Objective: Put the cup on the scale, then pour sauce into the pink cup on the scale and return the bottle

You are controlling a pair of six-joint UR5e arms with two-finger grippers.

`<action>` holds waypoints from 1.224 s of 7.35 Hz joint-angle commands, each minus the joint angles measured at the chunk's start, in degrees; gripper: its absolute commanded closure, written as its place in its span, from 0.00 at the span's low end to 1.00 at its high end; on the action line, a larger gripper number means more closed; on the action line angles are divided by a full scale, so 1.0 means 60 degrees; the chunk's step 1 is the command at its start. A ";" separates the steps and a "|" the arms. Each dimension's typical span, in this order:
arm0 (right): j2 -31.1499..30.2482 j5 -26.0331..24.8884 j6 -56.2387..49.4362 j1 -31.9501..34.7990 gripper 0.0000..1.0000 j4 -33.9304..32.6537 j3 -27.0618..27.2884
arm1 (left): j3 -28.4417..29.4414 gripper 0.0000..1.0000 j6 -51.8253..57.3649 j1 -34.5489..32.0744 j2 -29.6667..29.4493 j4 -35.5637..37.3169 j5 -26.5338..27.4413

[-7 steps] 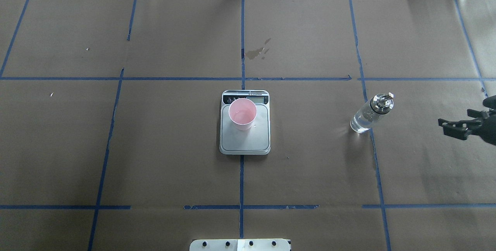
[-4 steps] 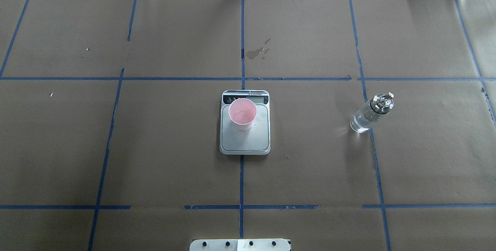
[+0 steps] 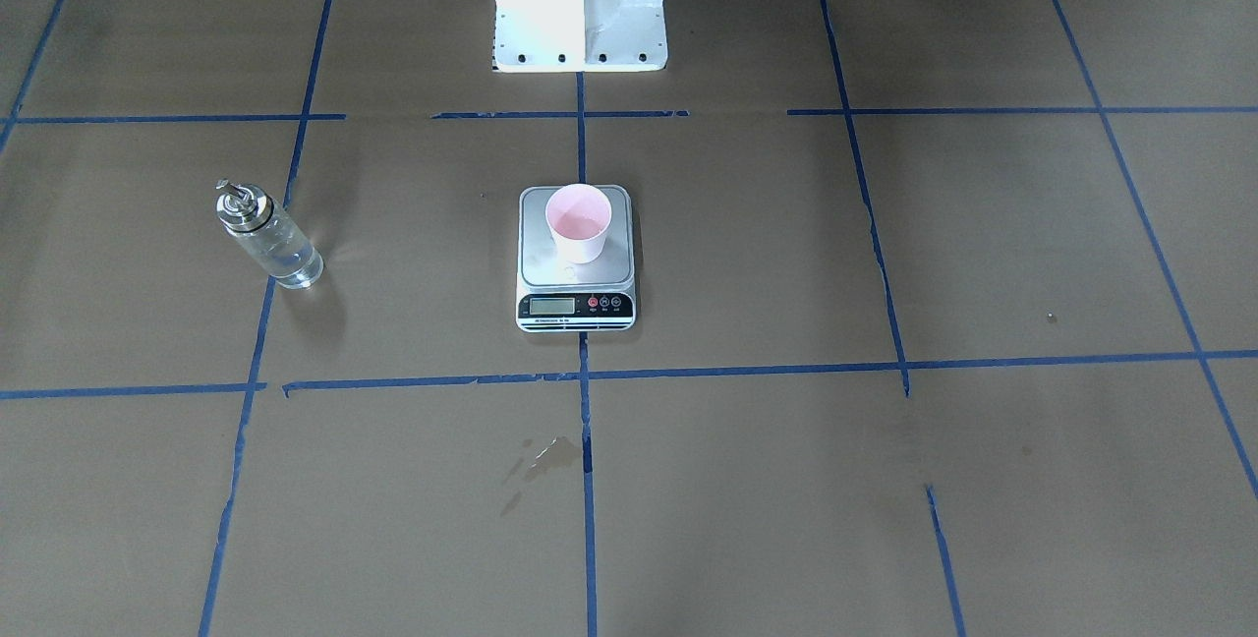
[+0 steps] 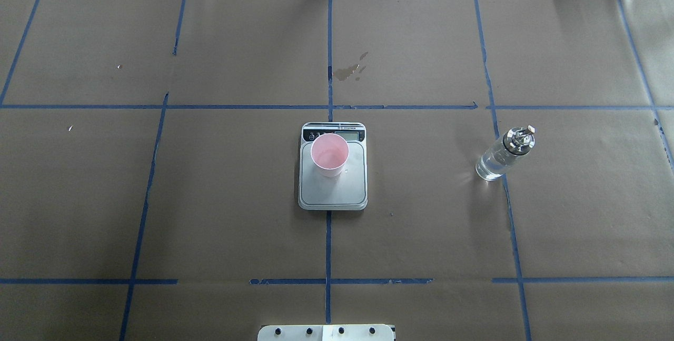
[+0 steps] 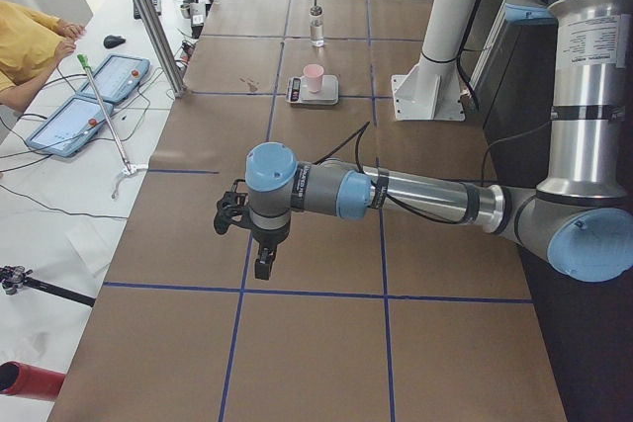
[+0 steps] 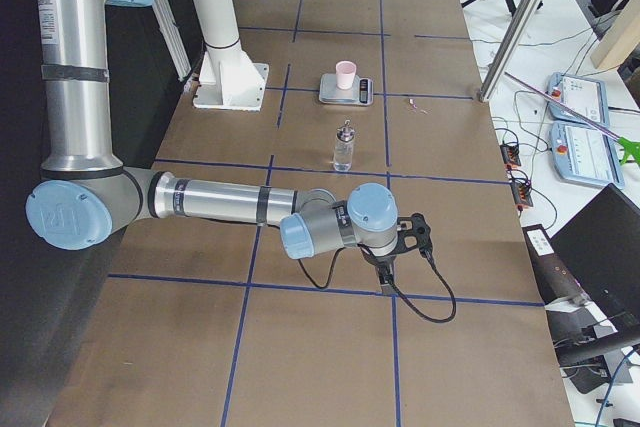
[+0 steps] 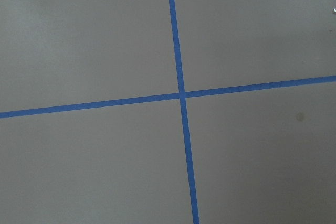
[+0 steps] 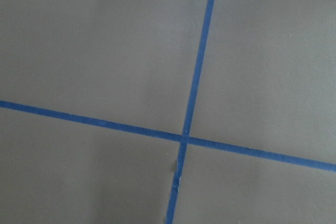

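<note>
The pink cup point(image 4: 329, 154) stands upright on the scale point(image 4: 337, 193) at the table's middle, on the platform's half nearer the display. It also shows in the front view point(image 3: 579, 221). The clear glass bottle point(image 4: 500, 158) with its metal spout stands upright on the paper to the scale's right, part full of clear sauce. In the front view the bottle point(image 3: 270, 239) is at the left. My left gripper point(image 5: 252, 244) hangs over bare paper far from the scale. My right gripper point(image 6: 400, 252) hangs short of the bottle point(image 6: 344, 147). I cannot tell whether either is open.
The robot's white base point(image 3: 580, 8) stands on the near side of the scale. A dried stain point(image 4: 350, 71) marks the paper beyond the scale. Control tablets point(image 5: 74, 111) and a person in yellow point(image 5: 25, 46) are past the table's far edge, by a metal pole point(image 5: 148, 22).
One second ago my right gripper showed at the right edge of the overhead view; it has since drawn out of that view. Cup, scale and bottle have not moved.
</note>
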 commanded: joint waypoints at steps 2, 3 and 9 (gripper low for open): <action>-0.0481 -0.0987 -0.1394 0.0412 0.00 -0.2074 0.0695 | 0.0007 0.00 0.0007 -0.0006 0.0042 -0.0060 0.0000; -0.0583 -0.1060 -0.2149 0.0614 0.00 -0.2853 0.0888 | 0.0021 0.00 -0.0008 -0.0006 0.0042 -0.0089 0.0000; -0.0876 -0.0508 -0.2360 0.0338 0.00 -0.2818 0.0801 | 0.0137 0.00 -0.0008 0.0008 -0.0016 -0.0572 0.0000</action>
